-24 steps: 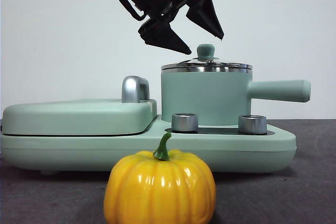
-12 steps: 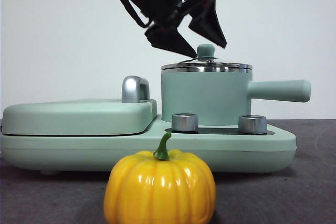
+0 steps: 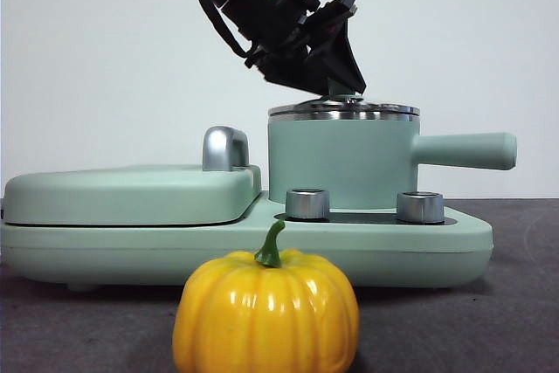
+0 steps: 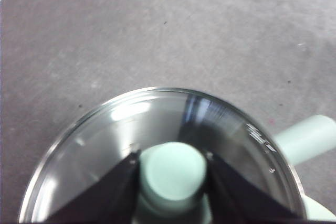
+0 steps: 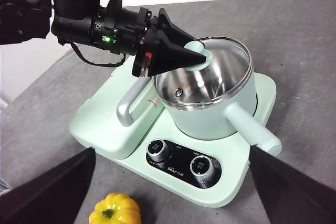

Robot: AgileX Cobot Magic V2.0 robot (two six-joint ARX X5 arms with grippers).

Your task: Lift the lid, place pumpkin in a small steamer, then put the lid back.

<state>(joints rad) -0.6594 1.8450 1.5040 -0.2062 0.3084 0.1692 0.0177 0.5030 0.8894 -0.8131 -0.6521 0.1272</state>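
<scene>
The lid [image 3: 343, 111] sits on the small steamer [image 3: 341, 163], a mint-green pot with a long side handle [image 3: 463, 150]. My left gripper [image 3: 342, 85] comes down from the upper left, and its jaws are closed on the lid's mint-green knob. In the left wrist view the jaws [image 4: 173, 177] press both sides of the knob above the glass [image 4: 131, 124]. The pumpkin [image 3: 266, 312] stands on the table in front of the appliance, untouched. My right gripper [image 5: 173, 149] is open and empty, high above the scene. From there I see the lid [image 5: 210, 72], the steamer [image 5: 210, 114] and the pumpkin [image 5: 115, 211].
The steamer stands on a mint-green cooker base [image 3: 463, 242] with two chrome dials [image 3: 307, 203]. Beside it on the left is a wide flat cover [image 3: 131, 194] with a chrome handle [image 3: 224, 148]. Grey tabletop lies all around, with a white wall behind.
My left gripper has come down to the right from above the pot, and its spread jaws have closed on the lid's knob. The lid, pot and pumpkin have not moved.
</scene>
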